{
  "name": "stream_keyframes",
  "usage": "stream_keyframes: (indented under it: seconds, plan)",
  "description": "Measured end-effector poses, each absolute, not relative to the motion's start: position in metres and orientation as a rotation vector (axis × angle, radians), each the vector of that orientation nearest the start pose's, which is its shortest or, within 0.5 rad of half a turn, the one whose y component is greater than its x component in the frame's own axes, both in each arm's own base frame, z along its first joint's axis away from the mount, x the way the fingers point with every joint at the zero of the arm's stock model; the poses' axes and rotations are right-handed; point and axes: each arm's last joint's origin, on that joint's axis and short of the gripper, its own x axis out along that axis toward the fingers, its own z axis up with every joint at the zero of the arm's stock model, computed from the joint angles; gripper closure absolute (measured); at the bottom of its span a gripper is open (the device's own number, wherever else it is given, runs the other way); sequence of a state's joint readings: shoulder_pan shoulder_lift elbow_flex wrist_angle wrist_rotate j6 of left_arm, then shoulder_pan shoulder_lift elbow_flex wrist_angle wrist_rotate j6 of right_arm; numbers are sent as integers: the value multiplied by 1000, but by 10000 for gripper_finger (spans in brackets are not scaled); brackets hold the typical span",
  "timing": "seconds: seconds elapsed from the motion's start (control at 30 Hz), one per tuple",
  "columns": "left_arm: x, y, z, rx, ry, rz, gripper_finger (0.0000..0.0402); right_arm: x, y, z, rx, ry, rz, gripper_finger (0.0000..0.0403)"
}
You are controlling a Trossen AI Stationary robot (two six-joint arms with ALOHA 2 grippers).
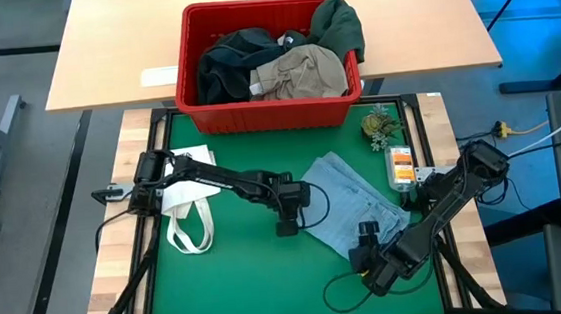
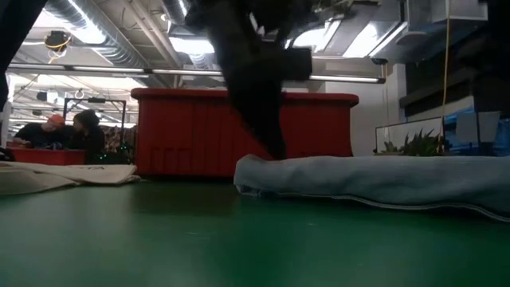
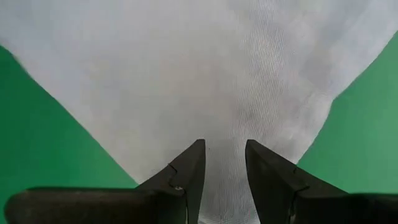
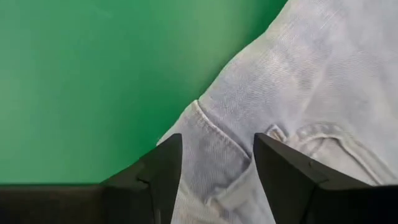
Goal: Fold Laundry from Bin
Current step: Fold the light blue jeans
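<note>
The left gripper (image 1: 286, 220) hangs low over the green mat (image 1: 239, 271), its fingers (image 3: 186, 177) a little apart and pointing down at the light blue jeans (image 1: 353, 206), with cloth showing in the gap between them; whether they touch it I cannot tell. The jeans lie spread flat on the mat, reaching from this gripper across to the right gripper (image 1: 367, 236), which sits at their near edge with its fingers (image 4: 163, 171) spread over a seam and pocket corner. Behind the left arm, on its outer side, a white tote bag (image 1: 187, 213) lies with its handles loose. Beyond both grippers, at the far end of the mat, stands the red bin (image 1: 271, 113), holding dark green, black and khaki pieces (image 1: 293, 56). Near the bin's right corner sit a small plant (image 1: 379, 126) and an orange packet (image 1: 401, 165).
</note>
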State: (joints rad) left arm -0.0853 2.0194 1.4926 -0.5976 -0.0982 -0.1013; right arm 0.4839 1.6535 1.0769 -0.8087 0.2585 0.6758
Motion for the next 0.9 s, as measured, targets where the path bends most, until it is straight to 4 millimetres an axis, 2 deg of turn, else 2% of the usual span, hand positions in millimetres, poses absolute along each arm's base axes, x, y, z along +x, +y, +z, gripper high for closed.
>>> stream_keyframes:
  seconds: [0.3,0.53,0.7,0.9]
  plan:
    - [419,-34,245,20,1185,66,292,276,135,230,27,1233,-282,203]
    - [405,-35,285,29,1251,65,292,280,127,244,-105,1228,-295,203]
    - [375,-38,320,1,1257,82,292,290,101,244,-129,1257,-313,203]
    - [336,-50,367,1,1135,149,292,310,50,244,-75,1215,-405,203]
